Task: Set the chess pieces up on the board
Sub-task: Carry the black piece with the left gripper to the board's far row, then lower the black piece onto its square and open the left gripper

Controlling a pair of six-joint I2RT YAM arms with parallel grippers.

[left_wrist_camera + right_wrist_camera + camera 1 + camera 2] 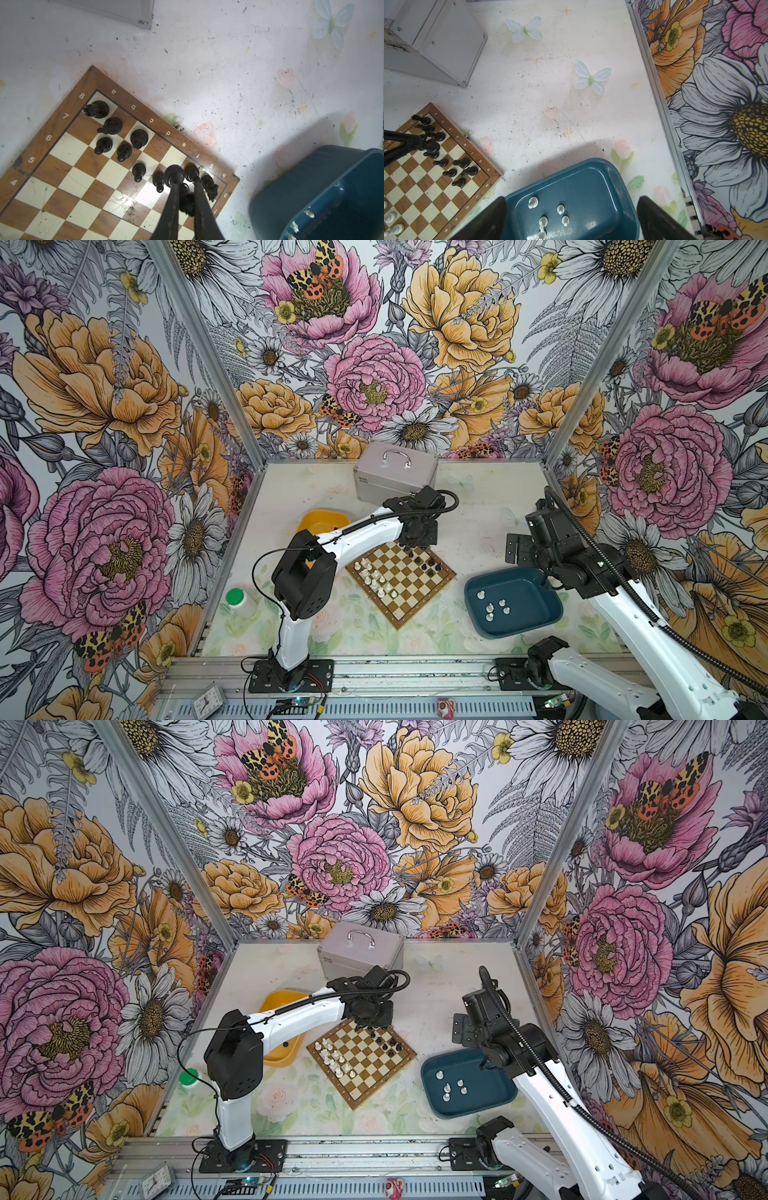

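Observation:
The board [424, 598] [382, 1078] lies at the table's middle, turned like a diamond. Several white chess pieces [374, 576] stand along its left side and several black ones [424, 562] [112, 125] along its far right side. My left gripper [186, 185] [409, 548] hangs over the board's far corner, shut on a black chess piece [187, 201] just above the squares near the d file. My right gripper [572, 205] is open above the dark teal tray [583, 164] [515, 630], which holds several white pieces [533, 202] [494, 605].
A yellow tray [320, 518] sits left of the board, partly under my left arm. A silver case [395, 470] with a handle stands at the back. A white bottle with a green cap [237, 599] is at the front left. Flowered walls close in three sides.

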